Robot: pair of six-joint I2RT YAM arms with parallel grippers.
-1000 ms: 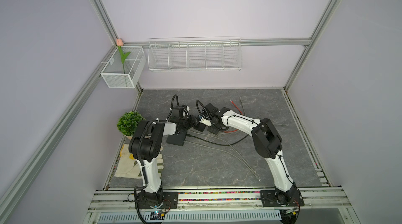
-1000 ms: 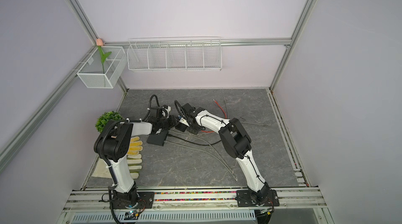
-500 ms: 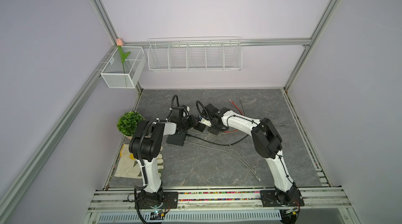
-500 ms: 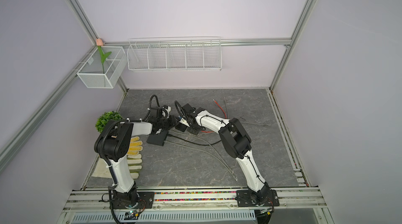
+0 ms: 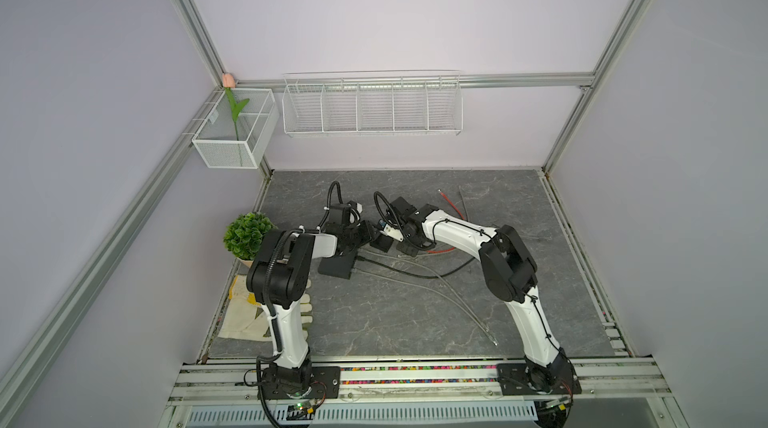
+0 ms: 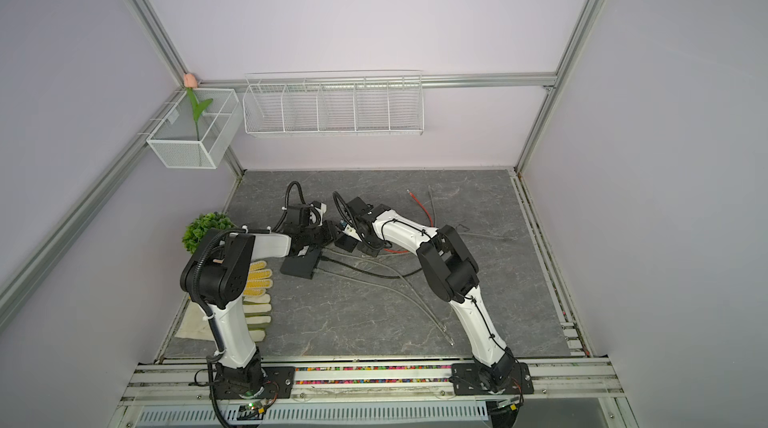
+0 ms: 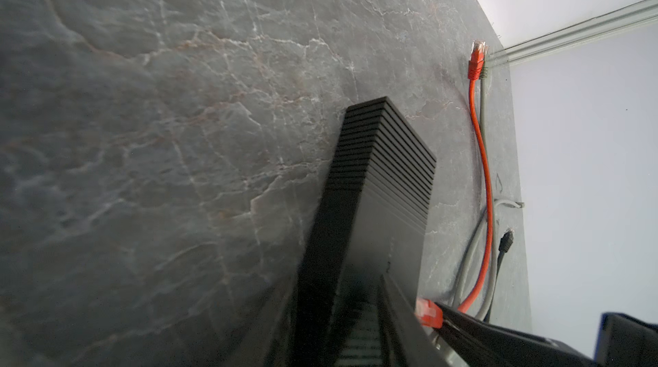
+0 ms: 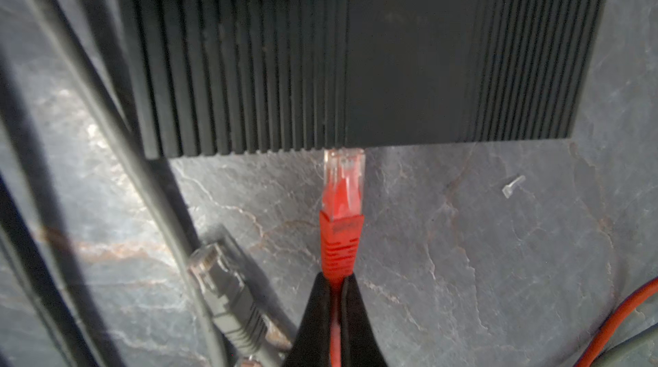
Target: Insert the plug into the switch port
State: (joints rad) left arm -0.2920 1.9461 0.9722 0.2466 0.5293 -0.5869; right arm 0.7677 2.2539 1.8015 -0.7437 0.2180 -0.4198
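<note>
Right claw (image 8: 336,294), closed on plug (image 8: 342,187), points its long axis straight at the switch (image 8: 356,52) edge ahead; left claw (image 7: 356,326) clamps switch.

Robot test cell in a laboratory.
Plain lilac walls stand in an aluminium profile frame (image 5: 570,123); a left arm (image 5: 289,334) and a right arm (image 5: 534,326) are fixed on a metal rail (image 5: 415,363) at the edge of a grey stone-pattern table (image 5: 395,322), under a white wire basket (image 5: 372,108).
</note>
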